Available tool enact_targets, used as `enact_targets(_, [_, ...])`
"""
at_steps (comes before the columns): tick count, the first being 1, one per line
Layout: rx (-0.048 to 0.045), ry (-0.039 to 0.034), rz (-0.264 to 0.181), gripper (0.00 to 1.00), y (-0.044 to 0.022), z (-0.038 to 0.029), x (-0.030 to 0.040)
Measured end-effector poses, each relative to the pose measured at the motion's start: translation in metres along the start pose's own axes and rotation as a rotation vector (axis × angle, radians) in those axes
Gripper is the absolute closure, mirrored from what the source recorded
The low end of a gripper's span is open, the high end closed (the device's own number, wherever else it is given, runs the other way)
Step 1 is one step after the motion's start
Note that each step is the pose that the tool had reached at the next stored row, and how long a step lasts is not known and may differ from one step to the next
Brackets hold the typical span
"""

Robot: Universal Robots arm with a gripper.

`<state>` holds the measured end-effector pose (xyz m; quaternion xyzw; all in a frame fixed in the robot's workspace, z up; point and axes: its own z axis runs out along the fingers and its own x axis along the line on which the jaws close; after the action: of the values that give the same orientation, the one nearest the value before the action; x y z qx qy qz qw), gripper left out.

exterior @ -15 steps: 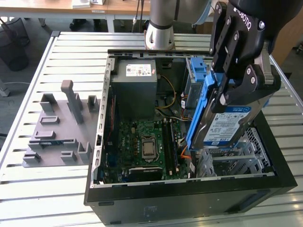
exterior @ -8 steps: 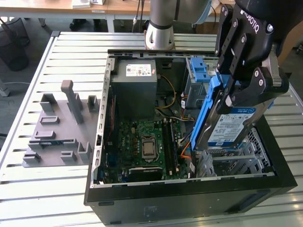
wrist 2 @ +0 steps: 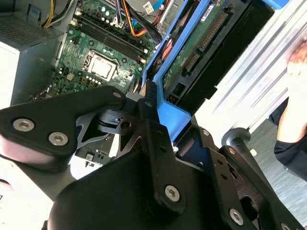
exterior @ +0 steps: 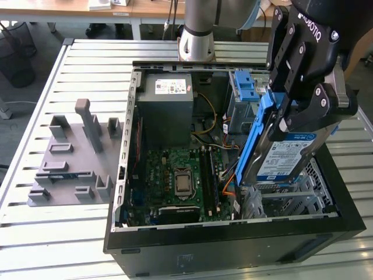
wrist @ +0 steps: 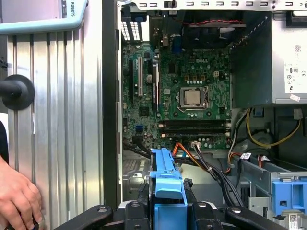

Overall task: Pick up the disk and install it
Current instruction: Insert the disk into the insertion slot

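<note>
Holding disk [exterior: 288,156] clamped in hand [exterior: 284,116], tilted steeply over open black case [exterior: 233,245]; flat silver metal, blue plastic bracket [exterior: 254,146].

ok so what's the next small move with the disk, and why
Probably level the disk and ease it toward the metal bay beneath it. The hand is shut on its blue frame, and the disk hangs steeply tilted above the case, lower edge near the orange cables, so dropping straight down might snag them.
</note>
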<state>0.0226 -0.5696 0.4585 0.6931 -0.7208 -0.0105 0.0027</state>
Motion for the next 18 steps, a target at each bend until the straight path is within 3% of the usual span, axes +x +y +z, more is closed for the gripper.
enact_targets(11, [0.0,0.0,0.0,0.64,-0.018,0.0015,-0.0007])
enact_targets(18, [0.0,-0.0001,0.0,0.64,-0.0247,0.0049,-0.0009])
